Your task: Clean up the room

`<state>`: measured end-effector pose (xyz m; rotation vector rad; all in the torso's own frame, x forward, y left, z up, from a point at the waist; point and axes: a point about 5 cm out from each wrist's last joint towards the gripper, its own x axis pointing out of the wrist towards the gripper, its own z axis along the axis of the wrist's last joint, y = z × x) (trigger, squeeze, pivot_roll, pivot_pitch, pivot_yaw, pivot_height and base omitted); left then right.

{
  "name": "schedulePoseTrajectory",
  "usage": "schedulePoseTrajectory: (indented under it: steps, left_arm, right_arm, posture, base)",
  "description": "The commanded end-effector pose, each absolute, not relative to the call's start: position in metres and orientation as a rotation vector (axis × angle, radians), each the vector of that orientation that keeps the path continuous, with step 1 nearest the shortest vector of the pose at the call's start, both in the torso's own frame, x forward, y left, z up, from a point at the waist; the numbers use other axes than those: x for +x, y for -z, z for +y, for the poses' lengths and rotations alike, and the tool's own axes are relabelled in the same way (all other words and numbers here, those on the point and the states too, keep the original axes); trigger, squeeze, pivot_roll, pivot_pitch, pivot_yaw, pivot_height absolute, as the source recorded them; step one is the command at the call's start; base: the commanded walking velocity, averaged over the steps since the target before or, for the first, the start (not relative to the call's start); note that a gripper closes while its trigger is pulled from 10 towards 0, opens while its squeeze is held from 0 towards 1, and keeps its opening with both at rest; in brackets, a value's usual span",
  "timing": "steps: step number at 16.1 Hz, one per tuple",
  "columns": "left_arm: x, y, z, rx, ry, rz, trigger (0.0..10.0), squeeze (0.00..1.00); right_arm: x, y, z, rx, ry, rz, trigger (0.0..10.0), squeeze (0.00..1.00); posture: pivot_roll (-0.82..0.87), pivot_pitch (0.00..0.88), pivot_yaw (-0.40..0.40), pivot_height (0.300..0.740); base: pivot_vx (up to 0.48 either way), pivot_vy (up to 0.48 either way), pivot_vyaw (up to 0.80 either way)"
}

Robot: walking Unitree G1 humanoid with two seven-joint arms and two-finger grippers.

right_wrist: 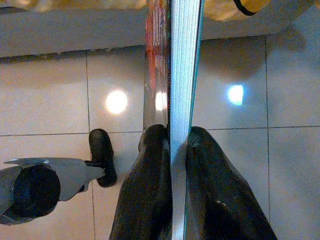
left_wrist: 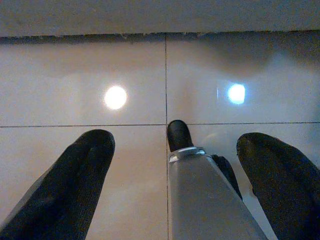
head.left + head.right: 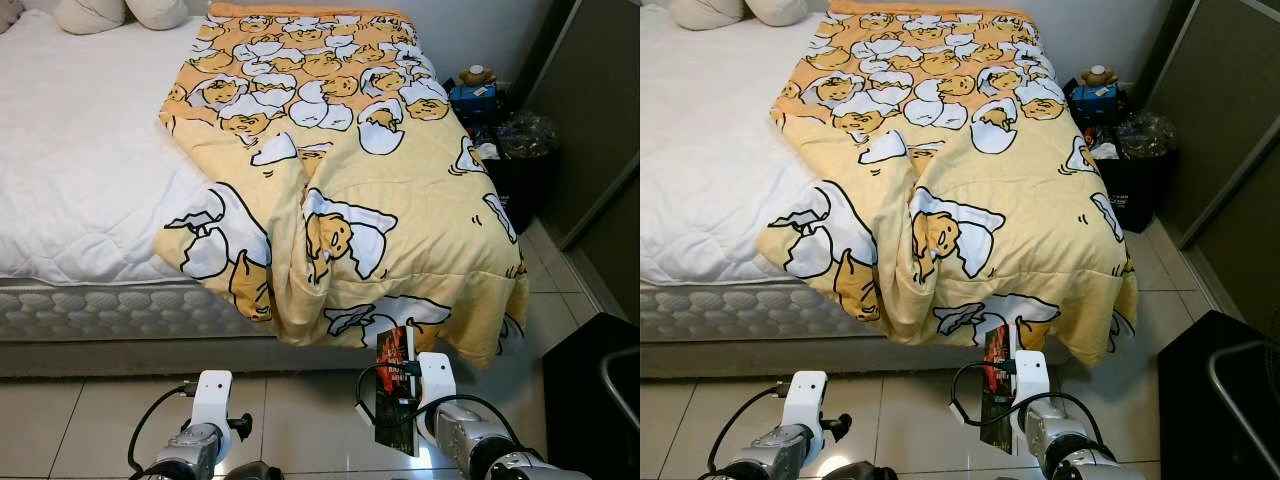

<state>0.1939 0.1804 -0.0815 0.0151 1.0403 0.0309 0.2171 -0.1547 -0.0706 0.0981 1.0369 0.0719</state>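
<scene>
Right wrist view: right gripper [image 1: 172, 145] pinches a thin book [image 1: 177, 65] upright | left gripper [image 2: 175, 150] spread wide over floor tiles [image 2: 60, 80] | yellow blanket [image 3: 340, 170] hangs off bed [image 3: 80, 150]

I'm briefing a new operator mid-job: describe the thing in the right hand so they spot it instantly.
Find the bed with the yellow cartoon blanket. Just below the blanket's hanging edge, over the tiled floor, the right hand clamps a thin book held upright. Its dark red-lettered cover marks it out.
</scene>
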Motion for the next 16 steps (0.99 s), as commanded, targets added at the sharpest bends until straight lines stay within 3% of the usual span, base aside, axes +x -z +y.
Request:
schedulePoseTrajectory:
  steps: [1,8,16]
  left_arm:
    - [0.199,0.079,0.18,0.028,-0.026,1.02,10.0,0.0]
    - [0.206,0.075,0.175,-0.056,-0.035,0.976,10.0,0.0]
    - [0.211,0.073,0.175,-0.035,-0.016,0.967,10.0,0.0]
  right_arm:
    - [0.22,0.069,-0.157,0.079,-0.075,1.02,0.0,0.0]
    - [0.222,0.068,-0.152,0.091,-0.088,1.012,0.0,0.0]
    - [0.22,0.069,-0.155,0.093,-0.068,1.015,0.0,0.0]
  posture:
    - [-0.11,0.0,-0.001,0.74]
    - [-0.12,0.0,0.006,0.74]
    - [-0.12,0.0,0.015,0.74]
  base:
    - [0.0,0.0,0.0]
    - [0.0,0.0,0.0]
    - [0.0,0.0,0.0]
